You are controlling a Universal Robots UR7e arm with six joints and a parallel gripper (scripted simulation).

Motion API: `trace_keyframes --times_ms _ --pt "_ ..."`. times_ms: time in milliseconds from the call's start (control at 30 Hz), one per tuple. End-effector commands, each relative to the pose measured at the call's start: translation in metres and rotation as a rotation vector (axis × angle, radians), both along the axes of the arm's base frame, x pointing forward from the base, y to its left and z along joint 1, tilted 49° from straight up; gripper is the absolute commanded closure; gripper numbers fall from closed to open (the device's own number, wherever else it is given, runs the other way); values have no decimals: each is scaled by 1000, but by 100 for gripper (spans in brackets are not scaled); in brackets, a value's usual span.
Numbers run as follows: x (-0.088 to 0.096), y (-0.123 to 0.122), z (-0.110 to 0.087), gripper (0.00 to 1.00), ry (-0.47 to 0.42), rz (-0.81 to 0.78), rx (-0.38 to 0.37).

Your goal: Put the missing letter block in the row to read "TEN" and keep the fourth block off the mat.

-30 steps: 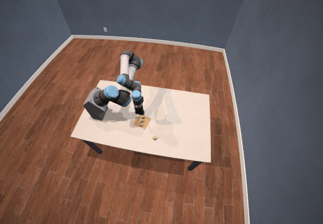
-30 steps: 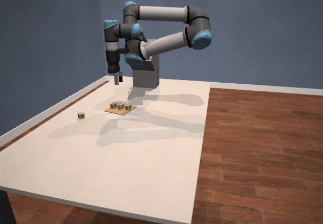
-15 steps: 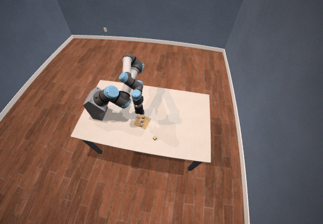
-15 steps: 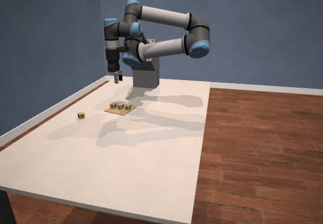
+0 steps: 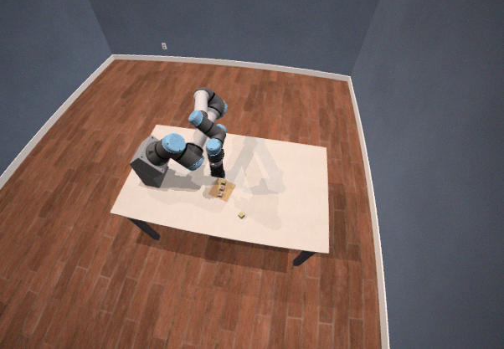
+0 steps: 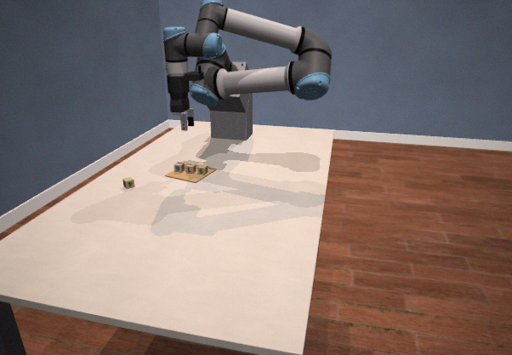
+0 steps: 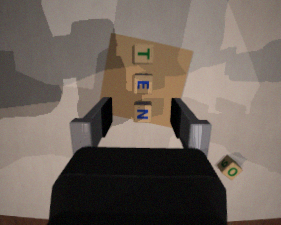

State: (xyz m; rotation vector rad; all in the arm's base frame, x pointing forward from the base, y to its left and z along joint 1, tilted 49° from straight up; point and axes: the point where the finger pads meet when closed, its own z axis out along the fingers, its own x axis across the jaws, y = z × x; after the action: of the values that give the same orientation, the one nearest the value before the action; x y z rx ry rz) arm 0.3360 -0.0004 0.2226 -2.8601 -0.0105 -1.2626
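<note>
Three letter blocks lie flat in a nearly straight row on the tan mat (image 5: 229, 187) (image 6: 196, 179) (image 7: 176, 61). From the base they read T (image 5: 223, 182) (image 6: 201, 169) (image 7: 143, 54), E (image 5: 222, 187) (image 6: 190, 168) (image 7: 143, 84), N (image 5: 220, 194) (image 6: 179, 167) (image 7: 142, 113). All three letters are on top and upright for that reader, with gaps narrower than a block. The fourth block (image 5: 241, 215) (image 6: 128, 182) (image 7: 232, 170) lies on the table off the mat, a green O on top. My gripper (image 5: 218, 177) (image 6: 187, 127) (image 7: 141, 109) is open and empty, well above the table.
The mat lies flat on the pale table (image 5: 301, 205) (image 6: 238, 277). The grey robot base (image 5: 147, 171) (image 6: 230, 121) stands at the table's end. Arm shadows fall over the mat and table. The fourth block lies toward the table's long edge, on the reader's right.
</note>
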Motion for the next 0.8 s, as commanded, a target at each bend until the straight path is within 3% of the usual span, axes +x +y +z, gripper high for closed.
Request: trace_keyframes --times_ms 0,767 --pt "-1 0 1 0 3 1 -1" --pt "-3 0 3 0 7 3 -2"
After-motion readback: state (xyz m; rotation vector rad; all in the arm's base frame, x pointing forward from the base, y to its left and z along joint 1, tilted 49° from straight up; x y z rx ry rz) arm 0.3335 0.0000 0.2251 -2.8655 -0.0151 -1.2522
